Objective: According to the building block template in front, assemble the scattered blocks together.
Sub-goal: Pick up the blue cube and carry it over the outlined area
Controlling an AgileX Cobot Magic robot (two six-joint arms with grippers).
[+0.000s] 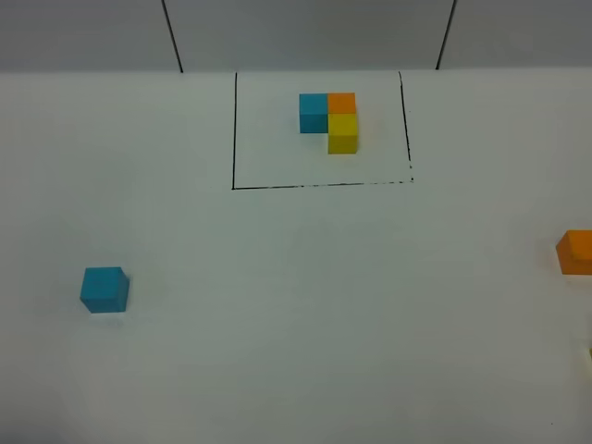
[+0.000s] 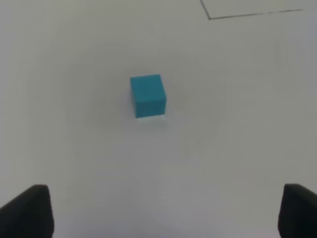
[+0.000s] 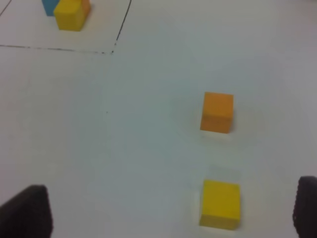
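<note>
Three cubes lie loose on the white tabletop [image 1: 296,314]. From the high camera, the blue cube [image 1: 104,289] is at about 8 o'clock from the middle. The orange cube [image 1: 575,252] is at 3 o'clock, and the yellow cube [image 3: 220,204] is near it but apart. The template [image 1: 330,118] sits at 12 o'clock inside its black outline [image 1: 319,185].

Each cube looks light, rigid and smooth-faced, so it would likely slide or twist if nudged off-centre. The best hold is a square pinch across two opposite flat sides.

The left tool [image 2: 161,212] is spread wide and empty, with the blue cube ahead of it and well apart. The right tool [image 3: 166,210] is equally wide and holds nothing.

Only dark fingertips [image 2: 25,210] of either tool show. The high view crops the orange cube at its border and all but loses the yellow one. What the cubes are made of cannot be told.
</note>
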